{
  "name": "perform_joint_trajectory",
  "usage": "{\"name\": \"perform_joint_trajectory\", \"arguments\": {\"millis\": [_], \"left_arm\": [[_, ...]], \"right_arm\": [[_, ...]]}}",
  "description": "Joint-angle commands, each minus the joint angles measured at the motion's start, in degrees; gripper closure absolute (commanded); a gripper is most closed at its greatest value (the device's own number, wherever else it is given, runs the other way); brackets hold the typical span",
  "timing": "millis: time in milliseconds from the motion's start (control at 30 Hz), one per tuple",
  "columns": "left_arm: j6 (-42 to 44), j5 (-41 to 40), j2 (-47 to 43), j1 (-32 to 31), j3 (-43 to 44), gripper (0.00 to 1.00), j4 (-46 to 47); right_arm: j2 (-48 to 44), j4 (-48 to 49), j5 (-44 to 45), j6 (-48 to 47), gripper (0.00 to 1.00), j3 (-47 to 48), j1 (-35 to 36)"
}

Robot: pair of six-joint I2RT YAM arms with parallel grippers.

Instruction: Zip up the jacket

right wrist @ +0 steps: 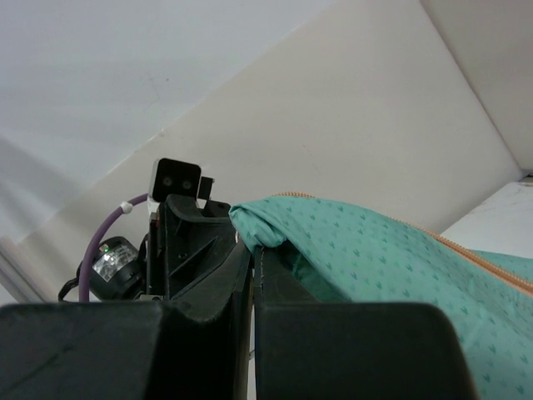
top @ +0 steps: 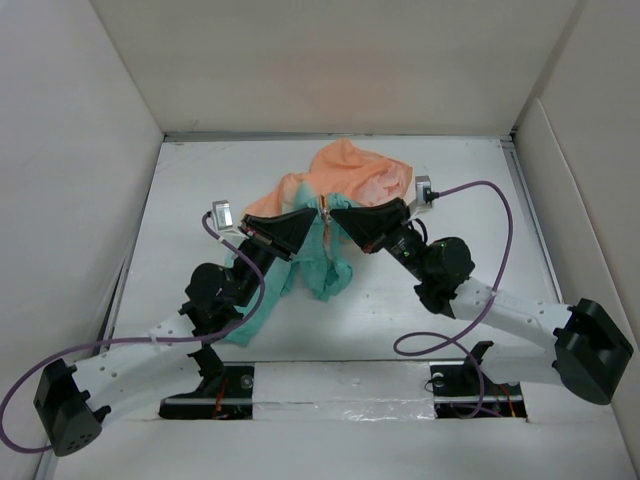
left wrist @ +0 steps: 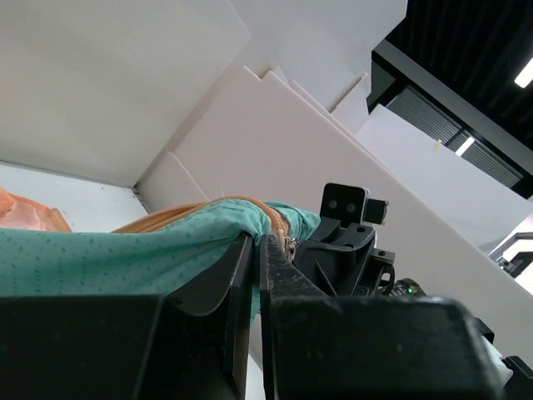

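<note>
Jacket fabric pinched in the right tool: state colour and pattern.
Teal jacket fabric with small darker marks; clearest in right wrist view.

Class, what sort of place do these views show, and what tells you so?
Most likely a robotics lab work cell: a left arm and right arm bolted to a white table, white boards walling it in, a jacket as the practice piece.

The left gripper and right gripper cover most of the jacket's zipper; its slider can just be made out.
</note>
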Motion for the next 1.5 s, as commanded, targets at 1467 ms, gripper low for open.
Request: {"name": "perform_joint_trajectory", "arguments": {"millis": [1467], "left_arm": [[-1.12, -11.11, -0.30, -4.37, -1.19, 1.00, 6.03]], "right_arm": [[0.82, 12.10, 15.69, -10.26, 1.00, -1.86, 9.25]]}}
